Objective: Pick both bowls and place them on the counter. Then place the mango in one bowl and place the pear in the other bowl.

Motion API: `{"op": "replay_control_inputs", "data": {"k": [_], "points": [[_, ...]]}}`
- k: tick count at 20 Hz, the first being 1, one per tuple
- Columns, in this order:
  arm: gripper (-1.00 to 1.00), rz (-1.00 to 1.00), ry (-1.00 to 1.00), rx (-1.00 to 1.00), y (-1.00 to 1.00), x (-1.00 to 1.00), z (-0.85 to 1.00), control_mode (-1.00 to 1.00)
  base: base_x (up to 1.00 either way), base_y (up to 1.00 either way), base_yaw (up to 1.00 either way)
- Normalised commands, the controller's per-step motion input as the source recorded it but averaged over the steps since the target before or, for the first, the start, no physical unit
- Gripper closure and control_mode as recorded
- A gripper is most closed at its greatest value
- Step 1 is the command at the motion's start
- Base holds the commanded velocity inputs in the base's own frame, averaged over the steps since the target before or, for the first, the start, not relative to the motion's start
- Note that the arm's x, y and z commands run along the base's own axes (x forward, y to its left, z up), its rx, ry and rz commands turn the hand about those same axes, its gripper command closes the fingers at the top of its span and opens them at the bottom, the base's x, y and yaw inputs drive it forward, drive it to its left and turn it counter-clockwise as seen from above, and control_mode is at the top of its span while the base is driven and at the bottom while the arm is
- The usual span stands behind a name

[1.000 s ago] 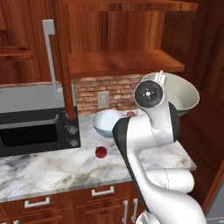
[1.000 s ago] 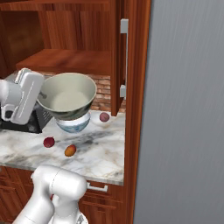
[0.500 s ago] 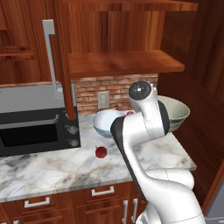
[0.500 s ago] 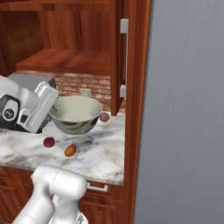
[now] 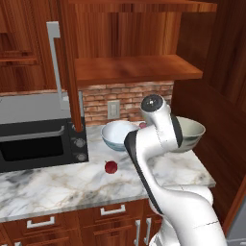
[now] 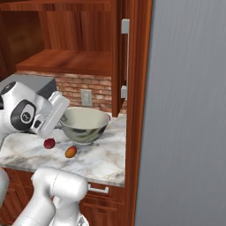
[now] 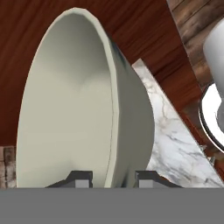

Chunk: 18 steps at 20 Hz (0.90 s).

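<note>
The two-finger gripper (image 7: 109,178) pinches the rim of the deep grey-green ceramic bowl (image 6: 84,124) (cream inside) over the white marble counter (image 6: 103,161).

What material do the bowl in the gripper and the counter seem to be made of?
The grey-green bowl looks like glazed ceramic: smooth cream inside, a soft sheen and a thick rim, though a rendered picture leaves this open. The counter looks like polished white marble, judged by its grey and tan veins and even, flat surface.
</note>
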Motion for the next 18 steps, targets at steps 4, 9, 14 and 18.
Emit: {"op": "replay_control_inputs", "data": {"k": [4, 9, 14, 18], "points": [[1.00, 0.00, 0.00, 0.00, -0.19, 0.25, -0.62, -1.00, 0.00, 0.00, 0.00], [1.00, 0.00, 0.00, 0.00, -0.23, 0.33, -0.54, -1.00, 0.00, 0.00, 0.00], [1.00, 0.00, 0.00, -0.01, -0.15, 0.30, -0.47, -1.00, 0.00, 0.00, 0.00], [1.00, 0.00, 0.00, -0.06, -0.08, 0.31, -0.46, -1.00, 0.00, 0.00, 0.00]]}}
